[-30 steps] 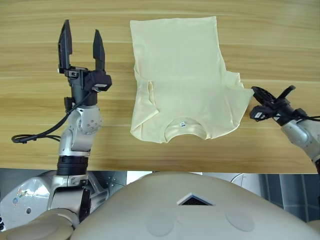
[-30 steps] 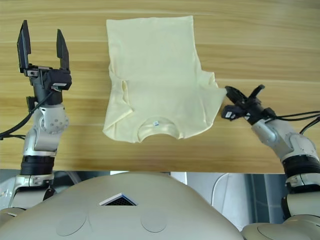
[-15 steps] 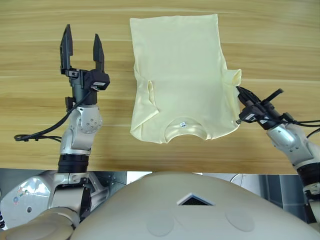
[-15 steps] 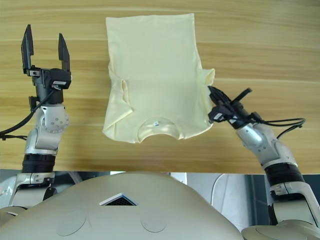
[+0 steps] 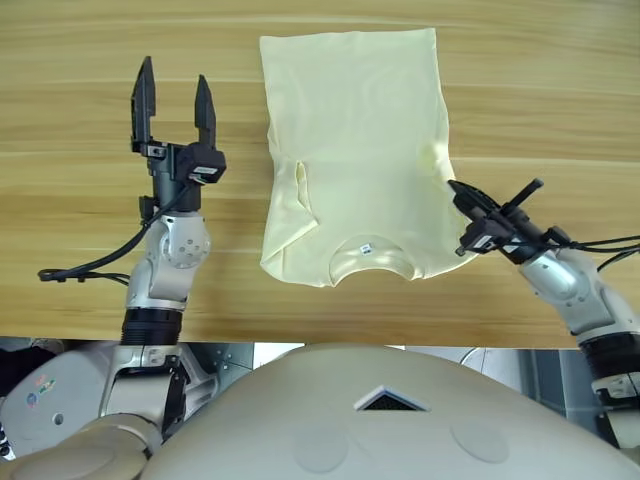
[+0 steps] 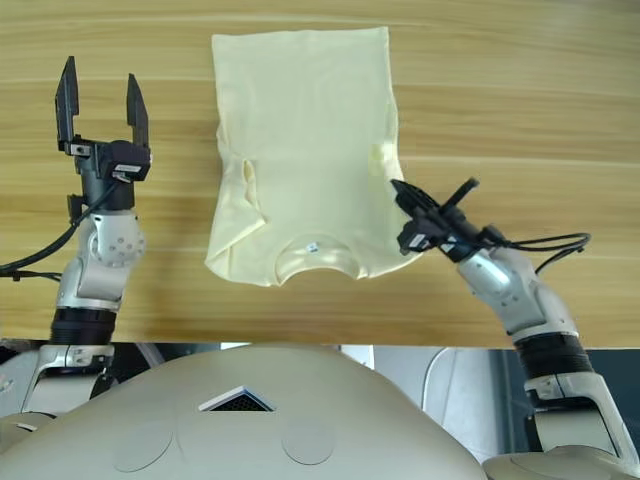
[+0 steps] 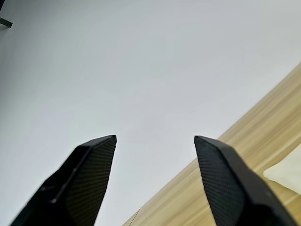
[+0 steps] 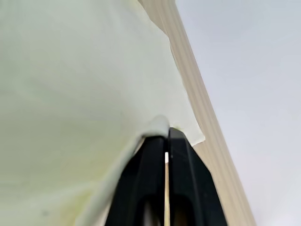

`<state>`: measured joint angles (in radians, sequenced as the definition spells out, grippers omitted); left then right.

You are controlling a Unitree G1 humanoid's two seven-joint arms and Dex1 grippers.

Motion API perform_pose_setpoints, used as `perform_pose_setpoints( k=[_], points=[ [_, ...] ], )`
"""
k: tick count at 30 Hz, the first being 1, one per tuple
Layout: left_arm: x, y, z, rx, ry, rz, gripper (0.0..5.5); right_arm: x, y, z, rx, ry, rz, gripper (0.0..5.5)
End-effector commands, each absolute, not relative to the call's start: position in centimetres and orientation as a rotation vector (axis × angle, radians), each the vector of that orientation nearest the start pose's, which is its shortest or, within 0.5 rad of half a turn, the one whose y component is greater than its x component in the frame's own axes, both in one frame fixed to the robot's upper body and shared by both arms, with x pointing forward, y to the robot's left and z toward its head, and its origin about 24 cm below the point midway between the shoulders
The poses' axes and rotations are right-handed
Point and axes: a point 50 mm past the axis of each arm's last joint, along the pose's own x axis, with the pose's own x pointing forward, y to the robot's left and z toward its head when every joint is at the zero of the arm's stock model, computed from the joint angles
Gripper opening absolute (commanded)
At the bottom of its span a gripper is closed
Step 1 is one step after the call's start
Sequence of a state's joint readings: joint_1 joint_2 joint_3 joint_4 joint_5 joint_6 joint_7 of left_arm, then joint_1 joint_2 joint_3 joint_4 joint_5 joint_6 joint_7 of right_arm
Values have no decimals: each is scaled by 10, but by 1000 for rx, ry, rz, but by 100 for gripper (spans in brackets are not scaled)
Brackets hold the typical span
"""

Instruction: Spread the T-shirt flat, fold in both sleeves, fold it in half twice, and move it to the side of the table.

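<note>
A pale yellow T-shirt (image 5: 355,140) lies on the wooden table (image 5: 560,90), collar (image 5: 370,262) towards me and hem at the far side. Its left sleeve (image 5: 297,180) lies folded onto the body. My right gripper (image 5: 458,190) sits at the shirt's right edge, shut on the right sleeve's cloth (image 8: 157,125), which is drawn in over the body. In the right wrist view the right gripper (image 8: 165,137) has its fingers pressed together on a fold of fabric. My left gripper (image 5: 174,72) stands open and upright left of the shirt, holding nothing; the left wrist view shows its fingers (image 7: 89,165) apart.
Bare wood stretches on both sides of the shirt and beyond the hem. The table's near edge (image 5: 300,335) runs just below the collar. A black cable (image 5: 80,272) loops out to the left from my left arm.
My right gripper has moved inward to the left, carrying the right sleeve from beside the shirt onto its body. My left gripper has shifted slightly right and nearer, still open.
</note>
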<state>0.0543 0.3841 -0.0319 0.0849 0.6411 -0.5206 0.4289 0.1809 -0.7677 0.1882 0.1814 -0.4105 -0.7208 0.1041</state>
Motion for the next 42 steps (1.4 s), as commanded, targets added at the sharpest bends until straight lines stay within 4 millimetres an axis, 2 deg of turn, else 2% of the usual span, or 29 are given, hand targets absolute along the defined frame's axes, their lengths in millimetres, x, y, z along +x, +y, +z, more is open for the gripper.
perform_pose_setpoints(
  k=[1, 6, 19, 21, 22, 25, 27, 28, 29, 30, 32, 34, 37, 39, 42],
  points=[
    [231, 193, 66, 882, -532, 54, 309, 187, -224, 27, -1034, -166, 734, 1],
    [230, 192, 66, 879, -531, 50, 309, 190, -223, 25, -1052, -155, 738, 1],
    [230, 192, 63, 884, -514, 33, 309, 196, -223, 29, -1077, -156, 734, 238],
    [231, 191, 60, 895, -501, 11, 309, 199, -223, 35, -1063, -185, 705, 276],
    [232, 192, 58, 908, -494, -9, 309, 203, -225, 46, -1014, -222, 652, 283],
    [234, 198, 56, 944, -472, -41, 309, 215, -245, 98, -767, -389, 407, 283],
    [232, 207, 52, 1010, -442, -109, 309, 224, -274, 128, -660, -445, 211, 283],
    [230, 212, 49, 1051, -419, -156, 309, 227, -291, 135, -667, -434, 136, 283],
    [229, 222, 46, 1113, -386, -195, 309, 229, -306, 128, -820, -359, 99, 283],
    [228, 232, 43, 1168, -349, -228, 309, 228, -317, 112, -1025, -256, 119, 283],
    [216, 248, 33, 1274, -242, -372, 309, 211, -333, 66, -1320, -20, 280, 283],
    [187, 254, 13, 1316, -98, -667, 309, 187, -332, 39, -1368, 55, 409, 283],
    [156, 258, 0, 1301, 53, -975, 309, 159, -325, 12, -1380, 107, 587, 283],
    [143, 256, 2, 1277, 96, -1115, 309, 142, -318, 3, -1360, 115, 690, 283],
    [130, 247, 6, 1242, 126, -1242, 309, 130, -305, 6, -1317, 92, 791, 283]
  ],
)
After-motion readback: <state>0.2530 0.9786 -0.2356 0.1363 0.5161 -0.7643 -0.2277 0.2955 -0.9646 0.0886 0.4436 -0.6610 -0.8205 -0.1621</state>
